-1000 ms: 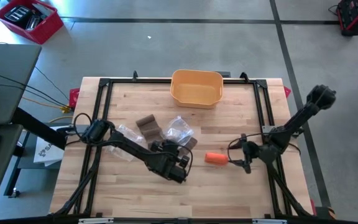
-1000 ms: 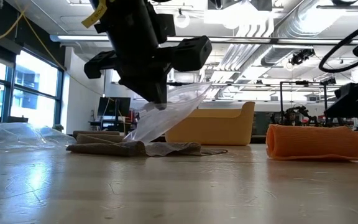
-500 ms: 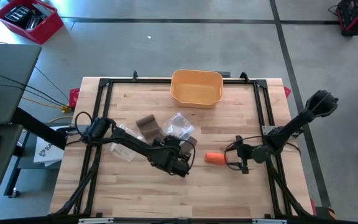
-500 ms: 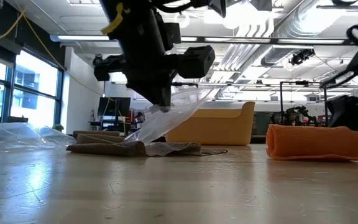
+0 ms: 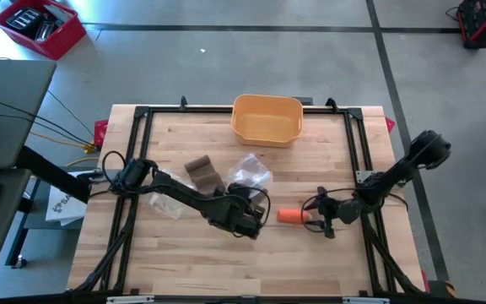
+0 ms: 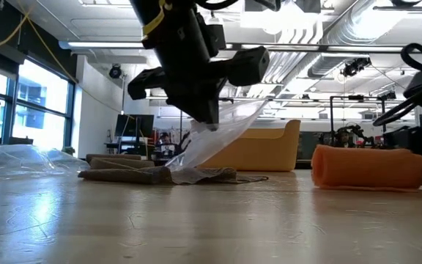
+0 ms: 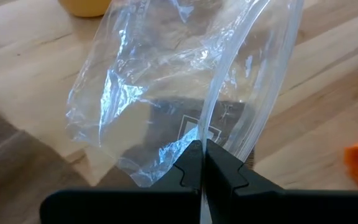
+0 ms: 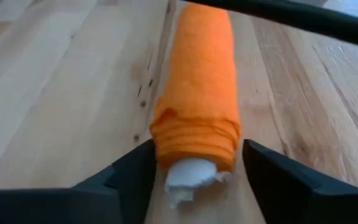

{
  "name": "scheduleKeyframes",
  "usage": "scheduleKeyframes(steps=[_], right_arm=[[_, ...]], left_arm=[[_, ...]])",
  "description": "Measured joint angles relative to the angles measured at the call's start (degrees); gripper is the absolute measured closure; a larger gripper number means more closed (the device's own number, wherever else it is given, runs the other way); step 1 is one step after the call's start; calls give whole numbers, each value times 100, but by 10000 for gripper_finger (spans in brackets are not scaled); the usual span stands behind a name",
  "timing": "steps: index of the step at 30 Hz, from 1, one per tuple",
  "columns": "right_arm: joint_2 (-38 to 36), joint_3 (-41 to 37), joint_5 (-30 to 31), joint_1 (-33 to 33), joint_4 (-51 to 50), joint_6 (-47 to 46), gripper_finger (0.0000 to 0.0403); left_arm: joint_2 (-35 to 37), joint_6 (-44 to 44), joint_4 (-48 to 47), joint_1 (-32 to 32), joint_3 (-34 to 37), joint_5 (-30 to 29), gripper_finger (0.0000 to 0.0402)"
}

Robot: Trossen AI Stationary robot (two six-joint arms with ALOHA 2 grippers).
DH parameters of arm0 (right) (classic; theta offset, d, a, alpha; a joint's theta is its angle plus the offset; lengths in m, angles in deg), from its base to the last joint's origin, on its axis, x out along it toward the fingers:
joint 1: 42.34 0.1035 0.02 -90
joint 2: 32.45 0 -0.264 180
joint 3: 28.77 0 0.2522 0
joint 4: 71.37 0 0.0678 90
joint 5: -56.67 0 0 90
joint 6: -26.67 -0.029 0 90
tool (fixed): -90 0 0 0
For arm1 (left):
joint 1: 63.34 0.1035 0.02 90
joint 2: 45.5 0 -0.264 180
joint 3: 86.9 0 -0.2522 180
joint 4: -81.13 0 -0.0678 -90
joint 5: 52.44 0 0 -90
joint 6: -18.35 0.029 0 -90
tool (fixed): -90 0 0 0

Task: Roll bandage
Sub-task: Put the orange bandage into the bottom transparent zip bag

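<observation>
This is a robot lab or workshop. A light wooden table point(image 5: 310, 262) with a black metal frame point(image 5: 142, 114) stands on a grey concrete floor point(image 5: 226, 59). Silver pipes point(image 6: 321, 29) run under the ceiling, past big windows point(image 6: 39, 103).

a yellow-orange tub point(image 5: 267, 118) sits at the upper centre of the wooden table point(image 5: 310, 262). a brown folded cloth point(image 5: 201, 172) lies left of centre. another clear bag point(image 6: 9, 159) lies at the far left of the low view. a red crate point(image 5: 39, 25) stands on the floor, upper left.
</observation>
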Motion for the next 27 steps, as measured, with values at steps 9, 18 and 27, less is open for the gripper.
scheduleKeyframes(steps=[9, 18, 27], right_arm=[[576, 334, 84, 0, 202, 171, 285], [26, 639, -184, 156, 143, 376, 383], [-787, 1617, 109, 824, -1123, 773, 384]], left_arm=[[0, -166, 279, -213, 0, 197, 401], [0, -905, 295, -888, 1, 41, 401], [-83, -802, 1687, -1156, 1, -297, 401]])
